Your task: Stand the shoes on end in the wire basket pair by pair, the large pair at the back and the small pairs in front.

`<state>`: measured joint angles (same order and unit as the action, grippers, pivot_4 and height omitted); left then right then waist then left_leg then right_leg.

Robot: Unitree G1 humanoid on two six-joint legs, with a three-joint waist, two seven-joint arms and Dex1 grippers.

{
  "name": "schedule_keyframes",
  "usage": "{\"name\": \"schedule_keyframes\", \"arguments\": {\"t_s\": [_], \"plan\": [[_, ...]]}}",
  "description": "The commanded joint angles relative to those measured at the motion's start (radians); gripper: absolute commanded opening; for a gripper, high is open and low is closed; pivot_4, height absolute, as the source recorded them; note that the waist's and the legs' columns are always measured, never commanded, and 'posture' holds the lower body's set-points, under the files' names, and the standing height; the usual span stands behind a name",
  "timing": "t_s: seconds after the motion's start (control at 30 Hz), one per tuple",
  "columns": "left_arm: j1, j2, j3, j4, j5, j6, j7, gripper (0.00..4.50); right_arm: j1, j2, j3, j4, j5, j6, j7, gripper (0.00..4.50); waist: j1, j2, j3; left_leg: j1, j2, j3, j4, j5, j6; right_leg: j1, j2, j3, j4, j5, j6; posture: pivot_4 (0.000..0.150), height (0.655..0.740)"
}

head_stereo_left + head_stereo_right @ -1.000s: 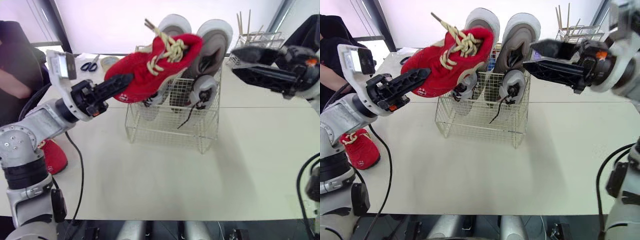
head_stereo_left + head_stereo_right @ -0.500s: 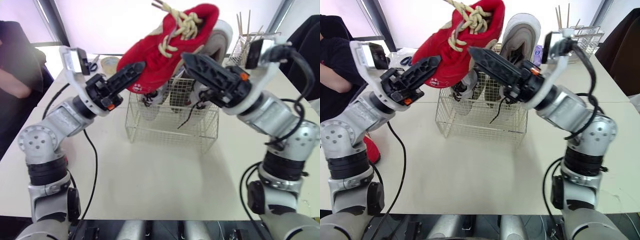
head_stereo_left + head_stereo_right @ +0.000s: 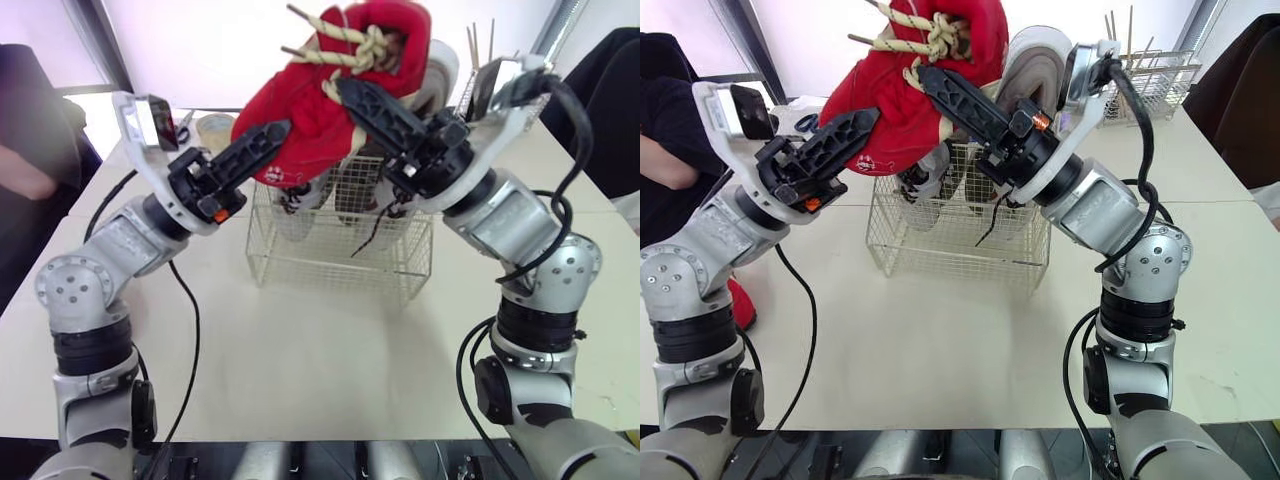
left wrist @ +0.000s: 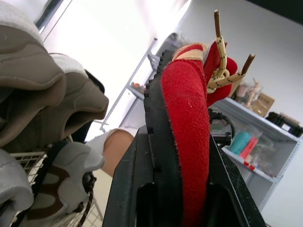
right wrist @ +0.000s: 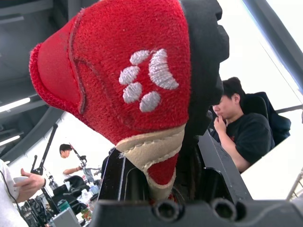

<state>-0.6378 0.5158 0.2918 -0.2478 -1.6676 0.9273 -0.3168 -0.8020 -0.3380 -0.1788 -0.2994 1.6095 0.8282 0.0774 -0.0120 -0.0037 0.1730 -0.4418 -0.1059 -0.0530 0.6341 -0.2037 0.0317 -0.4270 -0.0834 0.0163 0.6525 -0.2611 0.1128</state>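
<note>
A red shoe with cream laces (image 3: 310, 115) hangs in the air above the wire basket (image 3: 330, 255), heel end up. My left gripper (image 3: 268, 137) is shut on its lower, toe end; the left wrist view has the red shoe (image 4: 189, 123) pinched between the fingers. From the right, my right gripper (image 3: 930, 78) is shut on the upper part by the laces, the red shoe (image 5: 132, 75) between its fingers. The large grey pair (image 3: 1038, 70) stands on end at the basket's back. A small grey-and-white pair (image 3: 920, 185) stands in front. A second red shoe (image 3: 738, 300) lies low at the left.
A tape roll (image 3: 213, 126) lies at the table's back left. A wire rack with sticks (image 3: 1155, 65) stands at the back right. A person in black (image 3: 665, 130) sits at the left, and a dark garment (image 3: 1240, 90) hangs at the right.
My right gripper swung in from the right and shut on the red shoe. The shoe has risen and tipped more upright, with both grippers on it.
</note>
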Motion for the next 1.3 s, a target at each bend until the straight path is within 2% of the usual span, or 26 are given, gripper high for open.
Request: {"name": "schedule_keyframes", "arguments": {"t_s": [0.03, 0.13, 0.17, 0.33, 0.4, 0.47, 0.67, 0.83, 1.1, 1.3], "plan": [[0.035, 0.063, -0.021, -0.037, 0.015, 0.045, -0.017, 2.26, -0.054, -0.064, -0.018, -0.017, 0.010, 0.013, 0.038, 0.49, -0.001, 0.000, 0.000, 0.000, 0.000, 0.000, 0.000, 0.000, 0.000, 0.000, 0.000, 0.000, 0.000, 0.000, 0.000, 0.150, 0.7400], [0.078, 0.164, -0.004, -0.060, 0.061, 0.078, -0.089, 3.79, -0.073, -0.197, -0.034, 0.015, -0.013, 0.078, 0.133, 0.49, -0.001, 0.000, 0.000, 0.000, 0.000, 0.000, -0.001, -0.001, 0.001, 0.000, 0.000, 0.000, 0.000, 0.000, 0.000, 0.150, 0.7400], [0.091, 0.196, -0.001, -0.065, 0.084, 0.084, -0.117, 4.43, -0.079, -0.241, -0.036, 0.028, -0.029, 0.097, 0.172, 0.49, -0.001, 0.000, 0.000, 0.000, 0.000, 0.000, -0.001, -0.002, 0.003, -0.001, 0.000, 0.000, -0.001, 0.000, 0.000, 0.150, 0.7400], [0.160, 0.355, 0.028, -0.055, 0.224, 0.077, -0.281, 4.48, -0.090, -0.558, 0.032, 0.073, -0.289, 0.144, 0.616, 0.49, 0.002, 0.001, 0.001, 0.000, 0.000, 0.000, -0.002, -0.003, 0.005, 0.001, 0.000, 0.000, -0.004, -0.001, -0.003, 0.150, 0.7400], [0.168, 0.390, 0.036, -0.042, 0.272, 0.066, -0.326, 4.48, -0.087, -0.670, 0.119, 0.097, -0.476, 0.059, 0.820, 0.49, 0.001, 0.001, 0.001, 0.000, 0.000, 0.001, -0.002, -0.003, 0.005, 0.000, -0.001, 0.000, -0.004, -0.002, -0.003, 0.150, 0.7400], [0.169, 0.398, 0.039, -0.037, 0.306, 0.052, -0.341, 4.48, -0.081, -0.727, 0.203, 0.123, -0.644, -0.052, 0.979, 0.49, 0.001, 0.001, 0.001, 0.000, 0.000, 0.001, -0.002, -0.004, 0.005, 0.001, -0.001, 0.000, -0.005, -0.002, -0.003, 0.150, 0.7400], [0.187, 0.375, 0.053, -0.069, 0.320, 0.046, -0.330, 4.48, -0.081, -0.686, 0.281, 0.213, -0.910, -0.281, 1.150, 0.49, 0.000, 0.001, 0.001, -0.001, 0.001, 0.001, -0.003, -0.004, 0.005, -0.001, -0.002, 0.000, -0.005, 0.000, -0.001, 0.150, 0.7400], [0.212, 0.360, 0.067, -0.105, 0.309, 0.050, -0.299, 4.48, -0.053, -0.650, 0.295, 0.222, -1.009, -0.342, 1.210, 0.49, 0.002, 0.001, 0.001, -0.001, 0.000, 0.001, -0.003, -0.004, 0.005, -0.001, -0.002, 0.000, -0.005, 0.000, 0.000, 0.150, 0.7400], [0.219, 0.344, 0.073, -0.123, 0.308, 0.049, -0.268, 4.48, 0.022, -0.643, 0.329, 0.171, -1.108, -0.321, 1.227, 0.49, 0.004, 0.001, 0.001, -0.001, 0.000, 0.001, -0.003, -0.004, 0.005, -0.001, -0.002, 0.000, -0.005, 0.000, 0.000, 0.150, 0.7400], [0.219, 0.327, 0.065, -0.129, 0.319, 0.043, -0.257, 4.50, 0.060, -0.646, 0.308, 0.135, -1.162, -0.326, 1.213, 3.51, 0.005, 0.001, 0.001, -0.001, 0.000, 0.001, -0.003, -0.004, 0.005, -0.001, -0.003, 0.000, -0.005, 0.000, 0.000, 0.150, 0.7400]]}}
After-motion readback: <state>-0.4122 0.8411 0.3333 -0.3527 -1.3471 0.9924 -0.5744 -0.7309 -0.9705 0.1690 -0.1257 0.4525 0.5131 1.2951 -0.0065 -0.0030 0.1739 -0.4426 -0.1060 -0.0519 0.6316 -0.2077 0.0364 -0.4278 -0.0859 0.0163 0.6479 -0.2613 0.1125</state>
